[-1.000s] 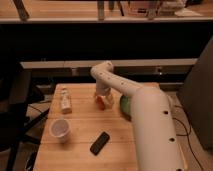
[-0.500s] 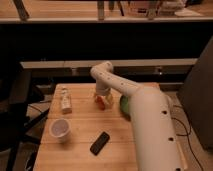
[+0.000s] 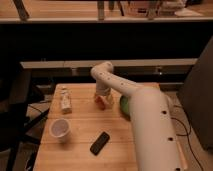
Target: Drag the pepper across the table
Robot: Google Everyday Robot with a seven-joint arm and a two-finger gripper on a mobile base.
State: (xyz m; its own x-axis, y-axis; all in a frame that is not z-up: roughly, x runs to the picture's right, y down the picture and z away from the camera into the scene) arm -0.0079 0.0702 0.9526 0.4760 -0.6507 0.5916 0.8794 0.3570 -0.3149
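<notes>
- Nothing visible has changed over the last second; the arm (image 3: 145, 125), the end effector (image 3: 102, 96) and all things on the table (image 3: 82, 137) stand as they stood in the earlier pictures; the end effector has kept its jaws spread wide.
- The end effector is low over the far middle of the table, right at the pepper (image 3: 103, 104); its jaws are wide open, though not fully, and clamp nothing, as far as I can tell.
- The pepper lies at the far side of the table, just left of the green bowl (image 3: 123, 106); I judge that the drag has not begun; the arm seems to pause at the point of contact before it pushes or pulls.
- The pepper is partly covered by the end effector; only a red-orange patch shows; I cannot tell if the jaws touch it or stand beside it.
- The big white arm hides most of the bowl and the right part of the table.
- A white cup (image 3: 60, 129), a black slab (image 3: 100, 143) and a small bottle (image 3: 65, 99) stand well apart from the pepper; the label of the bottle is not readable.
</notes>
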